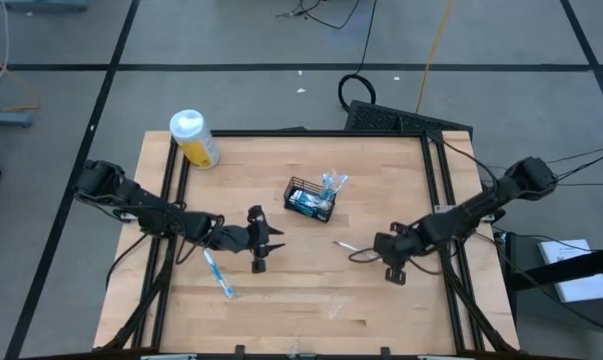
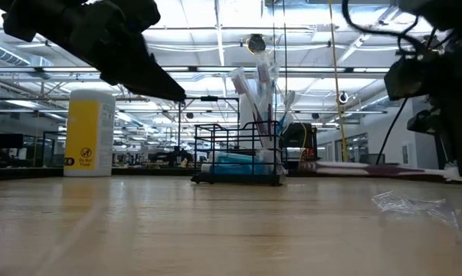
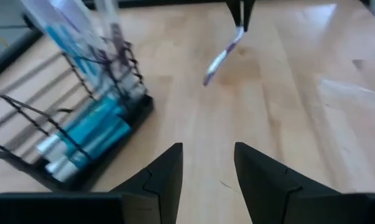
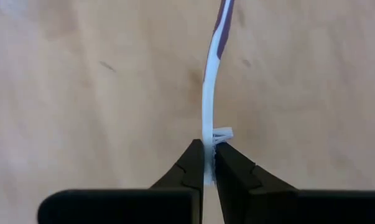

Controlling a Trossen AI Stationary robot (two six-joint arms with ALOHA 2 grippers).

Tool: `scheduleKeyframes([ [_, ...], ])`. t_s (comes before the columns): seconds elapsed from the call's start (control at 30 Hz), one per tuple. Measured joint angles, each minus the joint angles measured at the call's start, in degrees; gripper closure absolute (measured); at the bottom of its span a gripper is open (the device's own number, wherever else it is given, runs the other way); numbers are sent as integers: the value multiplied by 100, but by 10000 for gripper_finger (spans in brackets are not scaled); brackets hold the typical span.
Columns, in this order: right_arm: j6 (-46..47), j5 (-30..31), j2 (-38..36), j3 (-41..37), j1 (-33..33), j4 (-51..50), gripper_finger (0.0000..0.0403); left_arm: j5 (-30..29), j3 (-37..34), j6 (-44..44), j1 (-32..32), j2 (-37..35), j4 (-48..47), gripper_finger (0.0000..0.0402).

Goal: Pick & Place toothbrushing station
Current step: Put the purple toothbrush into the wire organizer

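High view: black wire basket (image 1: 310,199) sits mid-table, brushes standing in it, teal tubes lying inside. Yellow bottle (image 1: 194,138) well apart, near the far left corner. Blue toothbrush (image 1: 218,273) lies loose on the wood beside the left arm. Left gripper (image 1: 265,243) hovers between that brush and the basket. Right gripper (image 1: 364,251) is low at the right, with a purple-white toothbrush (image 1: 343,244) sticking out toward the basket.

Low view: basket (image 2: 240,153) upright, toothbrushes (image 2: 255,86) leaning up out of it, teal tube (image 2: 238,160) along the bottom. Clear wrapper scrap (image 2: 411,204) on the table to the right.

Left wrist view: left gripper (image 3: 208,163) fingers parted, nothing between them; basket (image 3: 75,130) just ahead to one side.

Right wrist view: right gripper (image 4: 209,163) clenched on the purple toothbrush (image 4: 210,99) near its bristle end.

Handling, my guess: brush light, stiff, slick plastic, likely to pivot in a pinch; gripping mid-handle seems steadier. Basket light, rigid, easily nudged; take it by the rim wire.
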Motion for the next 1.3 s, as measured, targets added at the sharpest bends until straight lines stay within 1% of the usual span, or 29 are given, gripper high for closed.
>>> scheduleKeyframes([
  [0.13,48,40,307,4,208,606,392,307,0,-216,-101,0,-25,249],
  [0.3,-130,-323,1052,59,321,1270,392,669,0,-605,-180,0,-23,249],
  [0.43,-564,-385,1527,447,324,1168,392,885,-2,-795,-199,2,16,249],
  [0.57,-911,-4,1620,791,327,1094,389,989,-2,-870,-198,2,25,249],
  [0.63,-1023,398,1565,931,325,1066,367,991,-2,-868,-198,2,25,249],
  [0.7,-1102,670,1513,1058,334,1151,331,991,-2,-868,-198,2,23,249],
  [0.83,-1387,812,1540,1119,364,1100,258,1015,-2,-837,-198,1,14,249],
  [0.97,-1378,915,1524,1146,359,1190,207,1018,-2,-841,-200,2,6,249],
  [1.07,-1367,981,1529,1137,364,1210,190,1191,-2,-840,-200,2,-31,249],
  [1.17,-1353,988,1524,1139,382,1359,189,1414,-2,-902,-202,1,-206,250],
  [1.3,-1391,1466,1523,1140,512,1572,201,1529,-2,-1147,-229,22,-548,250],
])
